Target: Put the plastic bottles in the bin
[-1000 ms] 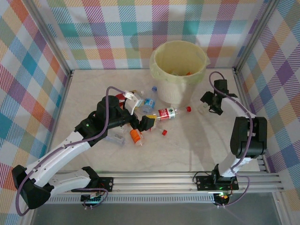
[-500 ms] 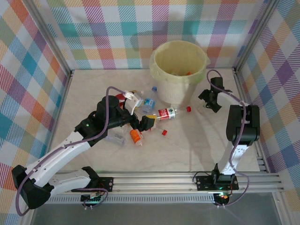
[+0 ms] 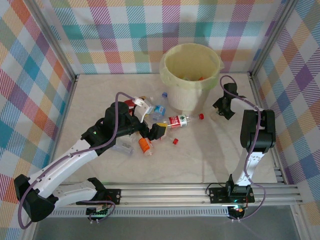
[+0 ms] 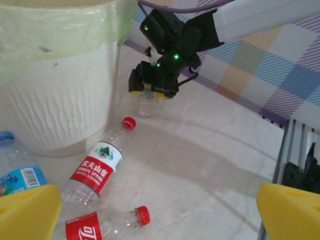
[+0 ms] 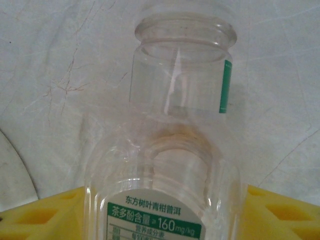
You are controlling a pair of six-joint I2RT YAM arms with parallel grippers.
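The bin (image 3: 168, 75) stands at the back of the table, and its ribbed wall (image 4: 55, 100) rises close by in the left wrist view. My right gripper (image 3: 223, 106) is just right of it, shut on a clear green-labelled bottle (image 5: 165, 165) that sits between the yellow pads (image 5: 40, 215). The left wrist view shows that gripper (image 4: 150, 92) with the bottle (image 4: 146, 103) hanging below. My left gripper (image 3: 152, 131) hovers open over loose bottles. Among them are a red-labelled one (image 4: 97, 167), a cola bottle (image 4: 100, 225) and a blue-labelled one (image 4: 17, 172).
More bottles lie left of the bin, among them an orange one (image 3: 145, 145) and a crushed clear one (image 3: 122, 148). Checked walls close in the table on three sides. An aluminium rail (image 3: 200, 192) runs along the near edge. Bare marble lies at the front right.
My right gripper has drawn back toward the bin's right side and its jaws have closed in on the clear bottle. The left arm has stayed put.
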